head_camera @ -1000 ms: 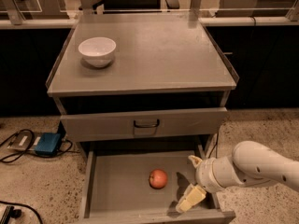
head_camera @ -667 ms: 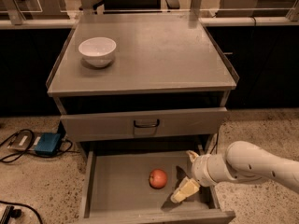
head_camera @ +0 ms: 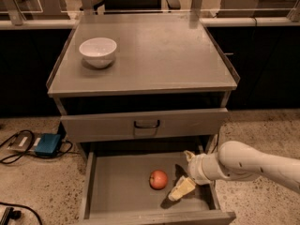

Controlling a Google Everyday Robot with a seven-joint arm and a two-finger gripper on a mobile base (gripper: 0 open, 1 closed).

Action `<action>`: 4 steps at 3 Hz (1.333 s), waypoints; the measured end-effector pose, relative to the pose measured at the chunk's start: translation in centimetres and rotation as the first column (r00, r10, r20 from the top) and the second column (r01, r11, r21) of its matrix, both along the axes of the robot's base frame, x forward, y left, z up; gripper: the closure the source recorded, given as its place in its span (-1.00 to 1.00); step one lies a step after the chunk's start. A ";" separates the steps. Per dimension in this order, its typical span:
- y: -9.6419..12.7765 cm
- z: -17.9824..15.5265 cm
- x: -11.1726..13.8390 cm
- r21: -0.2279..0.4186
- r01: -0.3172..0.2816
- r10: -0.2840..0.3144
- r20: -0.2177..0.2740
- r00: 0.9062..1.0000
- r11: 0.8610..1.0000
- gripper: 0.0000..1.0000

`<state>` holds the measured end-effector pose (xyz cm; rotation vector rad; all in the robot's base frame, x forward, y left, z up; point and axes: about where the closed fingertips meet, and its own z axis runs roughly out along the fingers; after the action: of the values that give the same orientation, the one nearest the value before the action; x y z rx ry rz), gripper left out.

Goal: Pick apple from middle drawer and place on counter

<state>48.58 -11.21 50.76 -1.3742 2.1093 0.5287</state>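
Observation:
The apple [head_camera: 158, 179] is small and red-orange and lies on the bare floor of the open middle drawer [head_camera: 117, 186], right of centre. My gripper [head_camera: 184, 172] is inside the drawer just right of the apple, a small gap away, with its pale fingers [head_camera: 182, 189] spread open and empty. My white arm [head_camera: 253, 165] comes in from the right over the drawer's right wall. The counter [head_camera: 154, 55] is the grey cabinet top above.
A white bowl [head_camera: 98, 51] stands on the counter's left rear part. A closed drawer front with a dark loop handle [head_camera: 146, 124] sits above the open drawer. A blue box with cables [head_camera: 47, 144] lies on the floor at the left.
My gripper has moved left inside the drawer, closer to the apple. The apple has not moved.

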 end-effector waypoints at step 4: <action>1.9 -8.7 2.7 -0.036 -0.040 0.040 -0.004 0.999 0.999 -1.00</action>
<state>51.24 -9.30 42.10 -1.4394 2.1078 0.5117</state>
